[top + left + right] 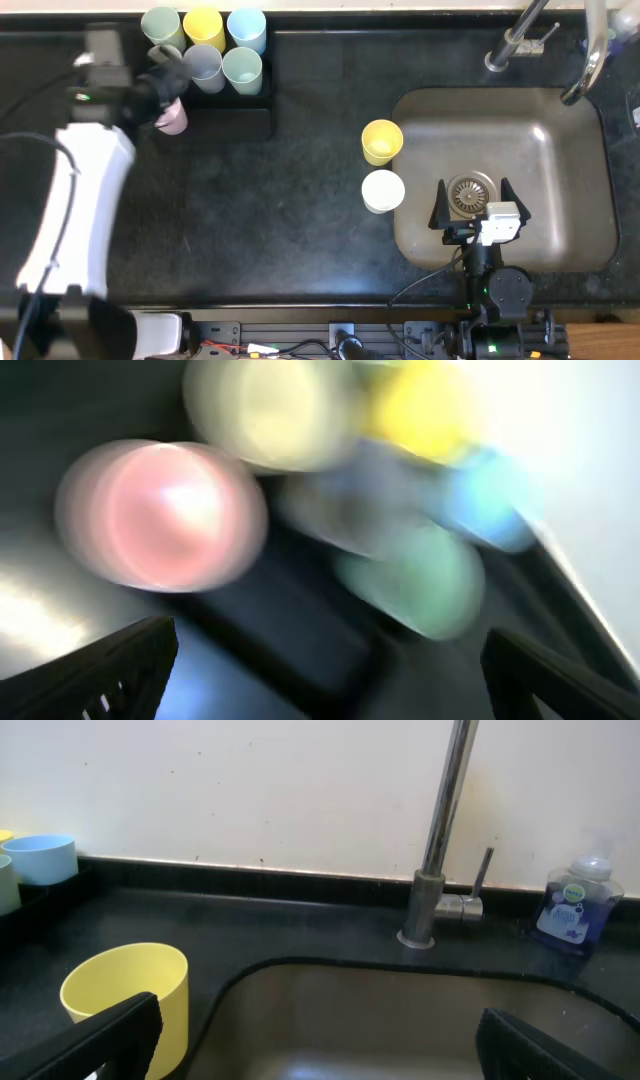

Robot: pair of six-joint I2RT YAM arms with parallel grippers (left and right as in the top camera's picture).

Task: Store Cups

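I read left pincer [330,638] spread wide, nothing held; pink cup [160,515] just ahead of it, nearer one finger, not between fingers; past pink cup, six more cups [203,62] stand packed in black tray [240,115]. Right pincer [474,200] hangs over sink [560,130], fingers wide apart, empty; yellow cup [381,140] ahead and off to its side on counter [300,230] at sink's rim; white cup [382,190] just beside yellow, level with pincer, clear of fingers.

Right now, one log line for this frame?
left gripper open by pink cup | right gripper open over sink | yellow cup, white cup on counter
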